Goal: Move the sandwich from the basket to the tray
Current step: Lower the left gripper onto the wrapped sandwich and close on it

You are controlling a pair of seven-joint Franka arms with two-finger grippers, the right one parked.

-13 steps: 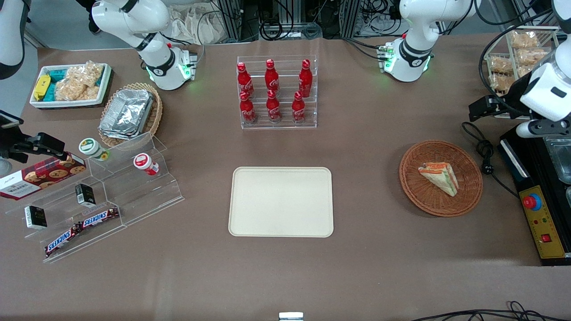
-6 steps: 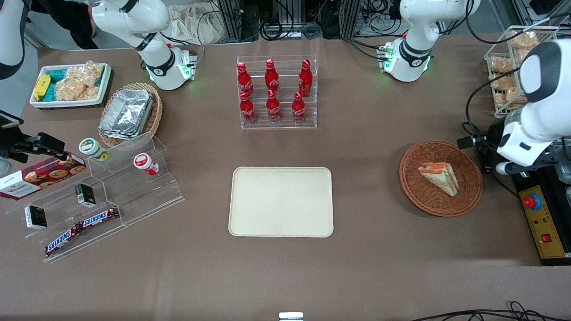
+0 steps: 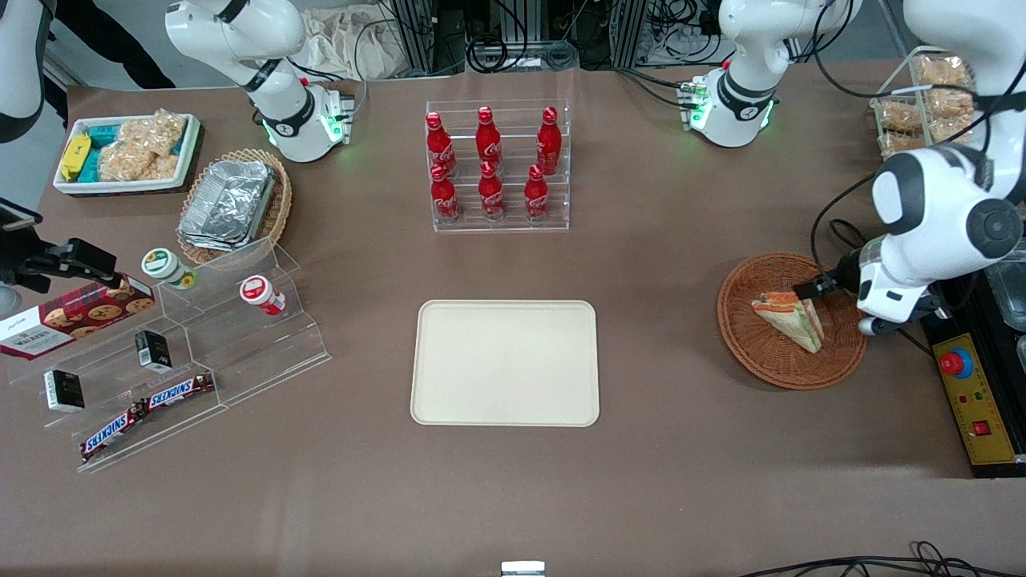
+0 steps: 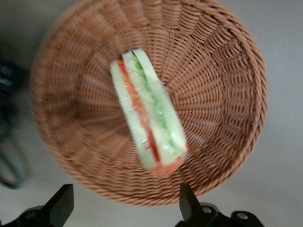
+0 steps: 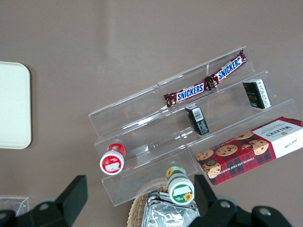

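A triangular white-bread sandwich (image 3: 789,319) with orange and green filling lies in the round reddish-brown wicker basket (image 3: 765,361). In the left wrist view the sandwich (image 4: 149,113) lies on its side near the middle of the basket (image 4: 218,90). My left gripper (image 3: 813,290) hangs above the basket's rim on the side toward the working arm's end, close to the sandwich's wide end. The gripper (image 4: 125,205) is open and holds nothing, its black fingertips (image 4: 187,198) spread wide over the rim. The cream tray (image 3: 505,362) lies bare at the table's middle.
A black control box (image 3: 974,401) with a red button and a black cable (image 3: 870,276) lie beside the basket. A wire rack of bagged snacks (image 3: 922,104) stands farther from the camera. A rack of red cola bottles (image 3: 493,164) stands farther back than the tray.
The left arm has swung in from the working arm's end of the table and come down over the basket. The sandwich, basket and tray have not moved.
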